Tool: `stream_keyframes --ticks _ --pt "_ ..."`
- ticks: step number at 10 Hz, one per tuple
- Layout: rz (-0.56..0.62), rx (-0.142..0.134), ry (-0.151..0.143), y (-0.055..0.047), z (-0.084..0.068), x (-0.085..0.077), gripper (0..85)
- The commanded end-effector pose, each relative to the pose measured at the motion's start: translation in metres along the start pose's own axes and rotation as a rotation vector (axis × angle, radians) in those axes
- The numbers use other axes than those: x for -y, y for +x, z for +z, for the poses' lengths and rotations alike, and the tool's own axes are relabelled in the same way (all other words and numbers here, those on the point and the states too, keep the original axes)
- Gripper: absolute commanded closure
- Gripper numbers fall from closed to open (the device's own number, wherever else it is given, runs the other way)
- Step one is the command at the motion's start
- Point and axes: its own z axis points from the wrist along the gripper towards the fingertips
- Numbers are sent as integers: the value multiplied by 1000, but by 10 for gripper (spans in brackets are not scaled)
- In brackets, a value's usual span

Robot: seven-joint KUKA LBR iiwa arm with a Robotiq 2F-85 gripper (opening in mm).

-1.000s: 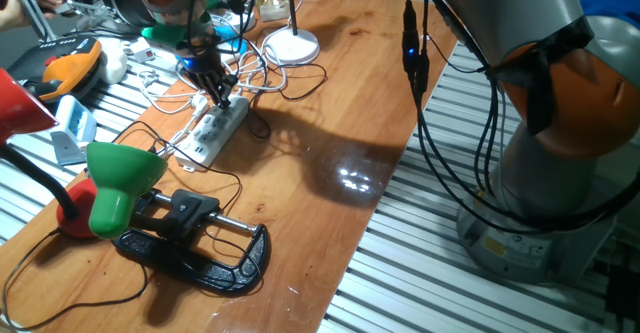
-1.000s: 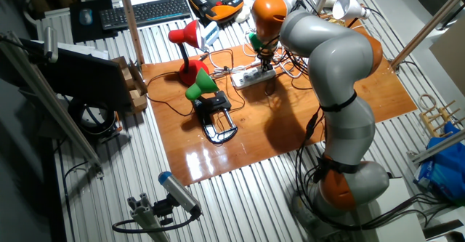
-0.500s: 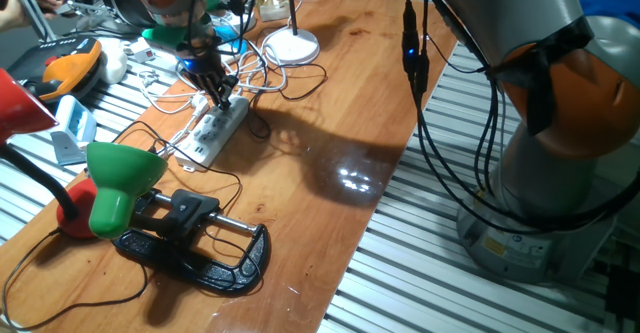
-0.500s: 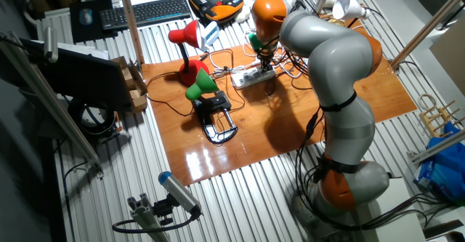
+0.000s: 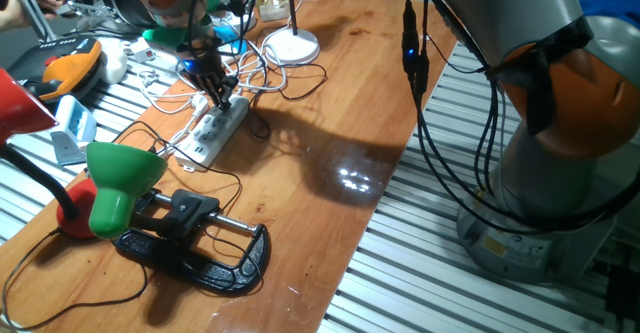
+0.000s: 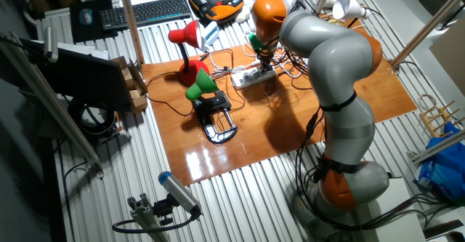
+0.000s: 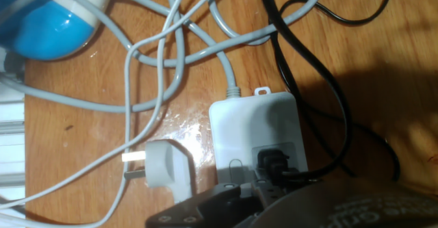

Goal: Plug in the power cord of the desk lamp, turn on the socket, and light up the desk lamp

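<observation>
Closest to me a green-shaded clamp lamp (image 5: 120, 185) sits on its black clamp (image 5: 200, 253) at the near end of the wooden table (image 5: 330, 103), with a red-shaded lamp (image 6: 185, 40) just beside it. Further along lies the socket (image 5: 212, 133), a long white strip, and the gripper (image 5: 222, 101) is down on its far end, fingertips touching the top of it. From the hand view the black plug (image 7: 277, 163) of the power cord (image 7: 321, 91) sits in the end outlet, right under the dark fingers; I cannot tell whether they are clamped on it or loose. A loose white plug (image 7: 161, 165) lies on the wood just beside the strip, among grey-white cables (image 7: 178, 43). Beyond all that stands the desk lamp (image 5: 291, 43), its round white base near the far edge, well apart from the strip.
</observation>
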Motion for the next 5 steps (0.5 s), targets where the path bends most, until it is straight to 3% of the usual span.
stream_keyframes --ticks 1,5 --pt "2 0 0 0 0 0 850" --pt "2 -5 2 1 2 0 850"
